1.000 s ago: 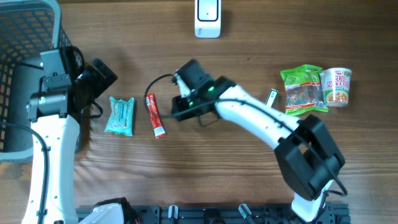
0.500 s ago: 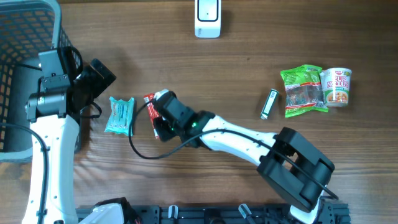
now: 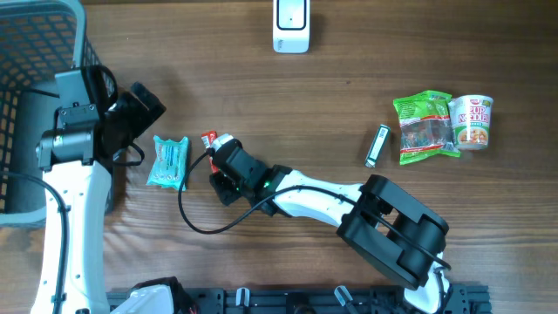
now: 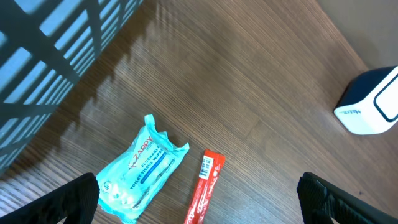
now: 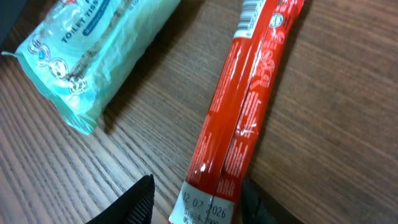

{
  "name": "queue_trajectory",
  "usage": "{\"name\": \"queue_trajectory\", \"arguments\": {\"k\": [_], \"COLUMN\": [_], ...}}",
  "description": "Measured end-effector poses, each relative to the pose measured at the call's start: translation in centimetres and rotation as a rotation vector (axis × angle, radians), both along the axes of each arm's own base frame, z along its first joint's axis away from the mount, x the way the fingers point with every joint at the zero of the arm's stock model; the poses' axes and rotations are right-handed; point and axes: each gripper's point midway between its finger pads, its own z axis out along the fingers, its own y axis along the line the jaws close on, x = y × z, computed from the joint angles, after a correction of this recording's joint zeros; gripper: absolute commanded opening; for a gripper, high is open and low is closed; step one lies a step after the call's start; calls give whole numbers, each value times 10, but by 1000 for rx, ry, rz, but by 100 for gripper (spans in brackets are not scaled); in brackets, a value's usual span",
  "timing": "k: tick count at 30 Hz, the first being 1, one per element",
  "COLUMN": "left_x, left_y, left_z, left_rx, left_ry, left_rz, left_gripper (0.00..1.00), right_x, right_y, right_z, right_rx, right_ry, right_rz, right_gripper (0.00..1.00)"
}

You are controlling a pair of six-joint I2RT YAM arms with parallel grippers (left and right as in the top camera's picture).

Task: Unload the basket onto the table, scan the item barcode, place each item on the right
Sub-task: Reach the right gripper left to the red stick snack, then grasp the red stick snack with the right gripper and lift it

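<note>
Right arm has swung left since a second ago. The right gripper (image 5: 198, 200) now straddles the date-stamped end of the red stick packet (image 5: 249, 106), jaws parted, nothing held. Packet lies flat just beside the toilet tissue pack (image 5: 93, 56), well apart from the scanner (image 3: 290, 26). Left gripper (image 4: 199, 199) released wide. Risk: an end-only pinch on slick film could let the packet pivot or slip. Count: one packet, one tissue pack, one scanner, one green snack bag, one noodle cup, one small black-and-white item.

**Work Surface and Lighting**

The counter (image 3: 349, 96) is dark brown wood with its grain running left to right, and it fills every view. A grey mesh basket (image 3: 35, 35) occupies the far left corner. Lighting is even and shadows are soft.
</note>
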Motion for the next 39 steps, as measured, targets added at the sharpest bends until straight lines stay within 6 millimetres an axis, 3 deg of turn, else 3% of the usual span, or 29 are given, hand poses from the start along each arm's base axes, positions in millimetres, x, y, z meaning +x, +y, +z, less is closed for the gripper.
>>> {"name": "queue_trajectory", "arguments": {"k": [6, 8, 10, 15, 17, 21, 24, 28, 30, 31, 34, 39], "left_x": [0, 0, 0, 0, 0, 0, 0, 0, 0, 0, 0, 0], "left_y": [-4, -4, -4, -4, -4, -4, -4, -4, -4, -4, -4, -4], "left_z": [0, 0, 0, 0, 0, 0, 0, 0, 0, 0, 0, 0], "left_rx": [0, 0, 0, 0, 0, 0, 0, 0, 0, 0, 0, 0], "left_ry": [0, 0, 1, 3, 2, 3, 3, 2, 3, 3, 3, 3], "left_rz": [-10, -10, -10, -10, -10, -10, -10, -10, -10, -10, -10, -10], "left_gripper": [100, 100, 100, 100, 100, 100, 100, 100, 100, 100, 100, 100], "right_x": [1, -1, -3, -2, 0, 4, 11, 33, 45, 50, 52, 28], "right_y": [4, 5, 7, 6, 3, -8, -32, -56, -71, -76, -79, -52], "right_z": [-4, -8, -8, -9, -10, -10, -7, 15, 29, 35, 38, 38], "right_rx": [-9, -21, -30, -58, -75, -121, -183, -198, -213, -220, -223, -127], "right_ry": [-37, -48, -67, -104, -112, -119, -100, -123, -152, -167, -171, -98], "right_rz": [28, 39, 47, 40, 30, 2, -38, -116, -166, -184, -162, 20], "right_gripper": [45, 39, 21, 12, 4, 4, 5, 6, 18, 29, 35, 45]}}
